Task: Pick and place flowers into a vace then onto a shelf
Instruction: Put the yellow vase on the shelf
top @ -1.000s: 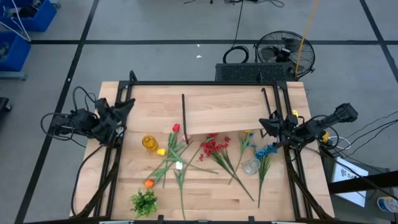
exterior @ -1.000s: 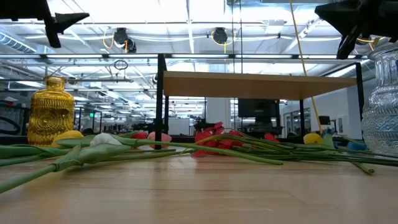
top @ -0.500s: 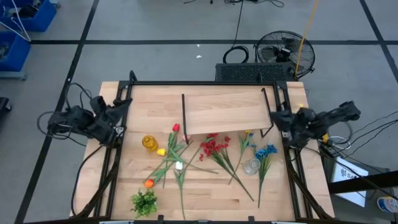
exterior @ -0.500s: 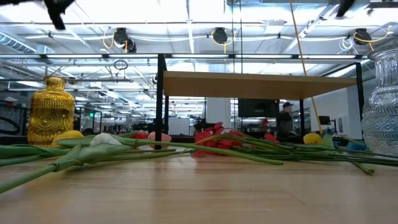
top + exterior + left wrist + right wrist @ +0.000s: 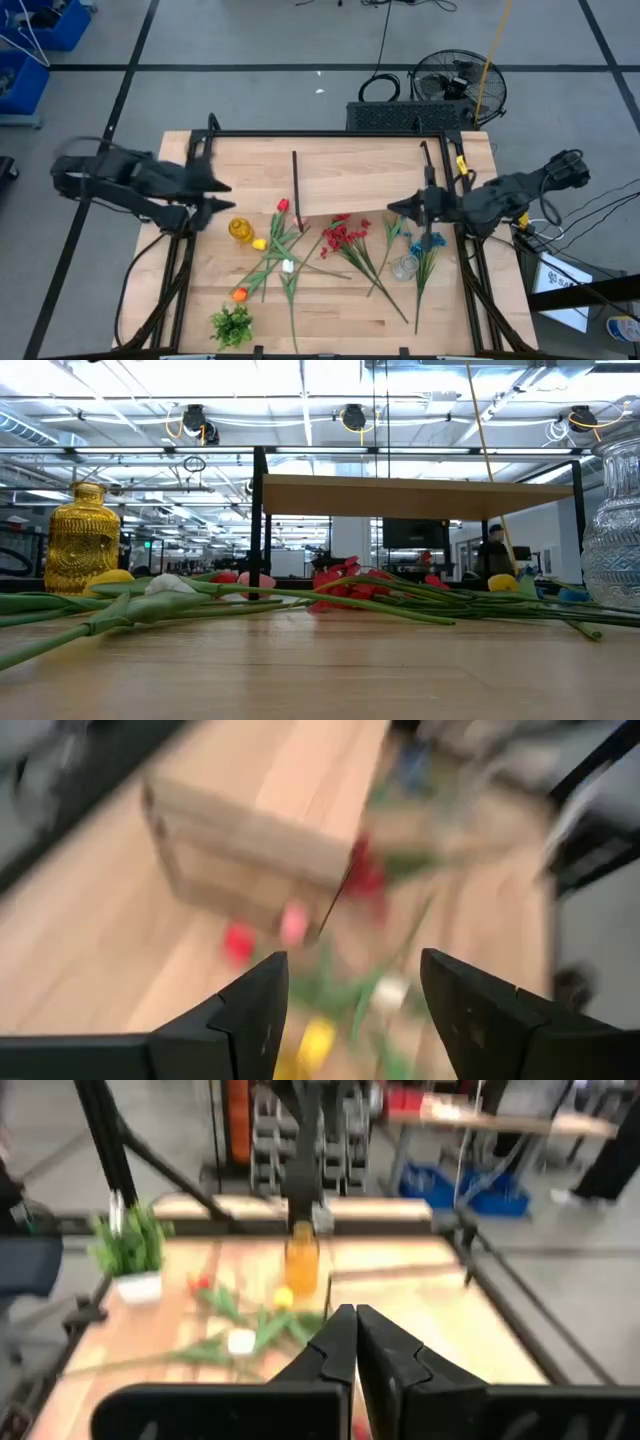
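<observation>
The flowers lie loose on the tabletop in the high view: a red tulip [image 5: 282,205], a yellow one [image 5: 260,243], a white one [image 5: 288,266], an orange one [image 5: 240,294], the red berry spray [image 5: 345,233] and blue blossoms [image 5: 430,242]. The shelf [image 5: 360,180] stands behind them on black legs. A gold vase [image 5: 239,230] and a clear glass vase [image 5: 404,267] stand upright. My left gripper [image 5: 222,195] hovers open just left of the gold vase. My right gripper [image 5: 393,210] hovers shut over the shelf's near right corner.
A short green leafy clump [image 5: 232,325] sits near the table's near edge. Black frame rails [image 5: 180,270] run along both sides of the table. In the low view the gold vase [image 5: 82,540], the glass vase [image 5: 612,530] and the shelf [image 5: 410,495] rise above the stems.
Both arms have swung in from the table's sides: the left gripper toward the right, up to the gold vase; the right gripper toward the left, over the shelf's corner. Both have moved out of the low view. The flowers and vases have stayed put.
</observation>
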Motion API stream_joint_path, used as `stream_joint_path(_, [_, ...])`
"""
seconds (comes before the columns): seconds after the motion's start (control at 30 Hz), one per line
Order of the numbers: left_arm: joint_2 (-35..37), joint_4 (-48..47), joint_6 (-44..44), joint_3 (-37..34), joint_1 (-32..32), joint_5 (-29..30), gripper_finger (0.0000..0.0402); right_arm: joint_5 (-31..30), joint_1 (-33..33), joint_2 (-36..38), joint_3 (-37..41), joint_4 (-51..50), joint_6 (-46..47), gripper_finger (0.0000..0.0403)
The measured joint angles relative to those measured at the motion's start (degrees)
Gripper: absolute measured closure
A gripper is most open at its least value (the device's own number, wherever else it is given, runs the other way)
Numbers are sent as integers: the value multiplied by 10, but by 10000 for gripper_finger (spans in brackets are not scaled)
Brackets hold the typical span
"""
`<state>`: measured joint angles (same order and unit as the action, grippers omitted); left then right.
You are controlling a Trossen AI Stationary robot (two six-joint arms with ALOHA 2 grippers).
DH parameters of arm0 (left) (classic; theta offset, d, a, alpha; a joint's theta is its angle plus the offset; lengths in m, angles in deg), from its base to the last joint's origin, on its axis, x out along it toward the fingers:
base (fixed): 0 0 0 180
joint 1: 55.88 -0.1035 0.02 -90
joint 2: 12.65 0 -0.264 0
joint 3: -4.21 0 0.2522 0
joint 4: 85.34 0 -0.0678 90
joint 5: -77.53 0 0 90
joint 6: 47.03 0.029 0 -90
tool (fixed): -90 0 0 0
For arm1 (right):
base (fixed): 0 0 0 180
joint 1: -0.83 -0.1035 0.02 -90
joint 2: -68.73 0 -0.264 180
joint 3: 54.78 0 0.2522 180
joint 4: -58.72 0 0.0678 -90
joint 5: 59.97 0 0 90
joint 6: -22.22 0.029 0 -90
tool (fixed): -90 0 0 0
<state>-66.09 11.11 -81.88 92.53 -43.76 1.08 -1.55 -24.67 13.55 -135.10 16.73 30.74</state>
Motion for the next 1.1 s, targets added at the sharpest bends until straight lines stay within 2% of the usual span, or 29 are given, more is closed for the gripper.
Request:
stream_joint_path(0.1, [-68, -109, -52, 7, 0, -37, 170, 19, 4, -20, 1, -11, 13, 385])
stream_joint_path(0.2, [-112, -157, -64, -5, 0, -52, 183, 22, 13, -32, 7, -4, -2, 359])
stream_joint_path(0.3, [-134, -144, -56, -28, -2, -53, 221, 14, 32, -36, 7, -2, -9, 325])
stream_joint_path(0.47, [-138, -117, -60, -74, -18, -91, 293, 16, 59, -40, 7, 11, -18, 279])
stream_joint_path(0.6, [-131, -106, -60, -118, -33, -88, 319, 17, 67, -40, 7, 27, -39, 261])
stream_joint_path(0.83, [-129, -37, -42, -176, -63, -101, 312, 17, 68, -40, 7, 40, -66, 258])
stream_joint_path(1.1, [-129, -34, -25, -200, -78, -120, 251, 17, 68, -40, 7, 40, -65, 255])
